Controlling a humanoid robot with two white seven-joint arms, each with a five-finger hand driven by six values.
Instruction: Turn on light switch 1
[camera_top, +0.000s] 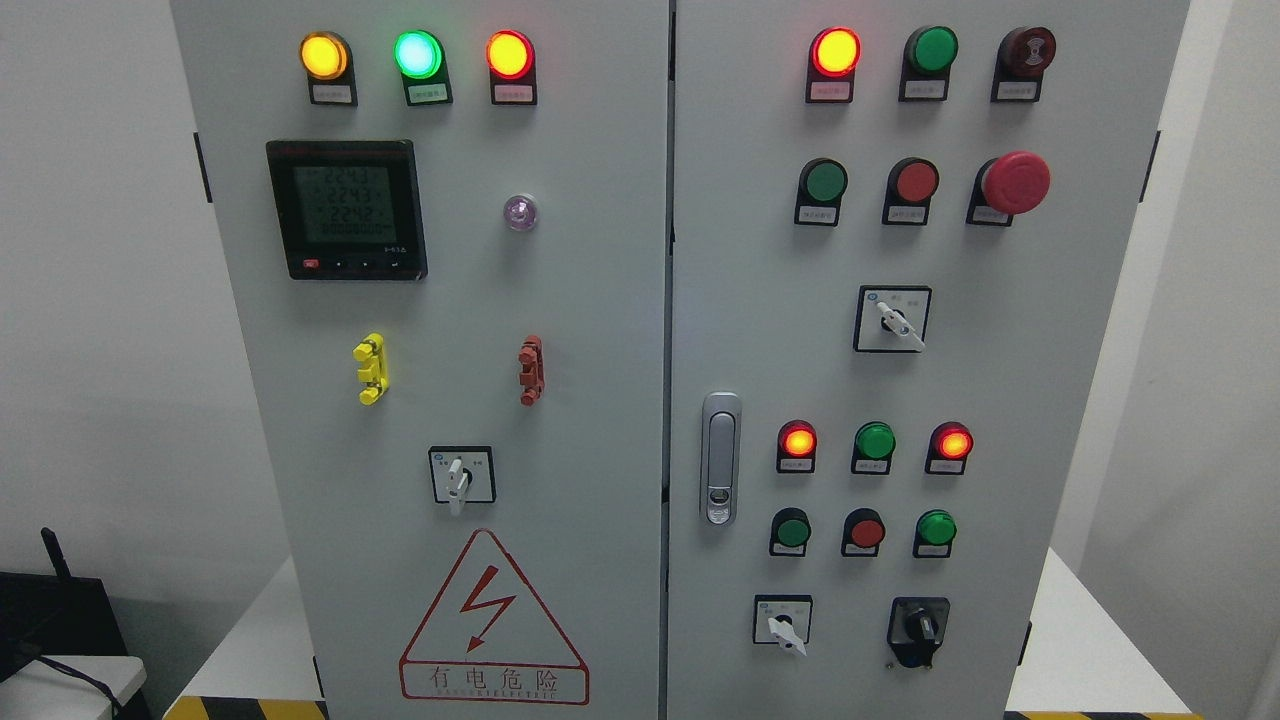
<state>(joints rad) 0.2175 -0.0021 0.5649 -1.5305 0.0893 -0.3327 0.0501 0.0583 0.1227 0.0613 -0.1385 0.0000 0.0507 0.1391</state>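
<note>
A grey electrical cabinet (600, 300) fills the head view, with two doors split by a vertical seam at the middle. Neither robot hand shows, so whether the fingers are spread or curled cannot be told.

Which control is light switch 1 cannot be read from the labels. The left door carries one rotary selector switch (461, 476) below its middle, above the red warning triangle (493, 625); its white handle stands nearly upright, long axis vertical, tip pointing down. Along that door's top edge sit lit yellow (324, 56), green (418, 54) and red (509, 54) lamps, with a digital meter (347, 209) beneath them.

The right door holds a red mushroom button (1014, 182) near its upper right corner, a selector (893, 319) with its handle tilted down to the right, another (783, 621) near the bottom edge tilted likewise, and a black knob (918, 628) beside it. A silver door latch (720, 458) sits at that door's left edge.

Bare panel surrounds the left selector on all sides.
</note>
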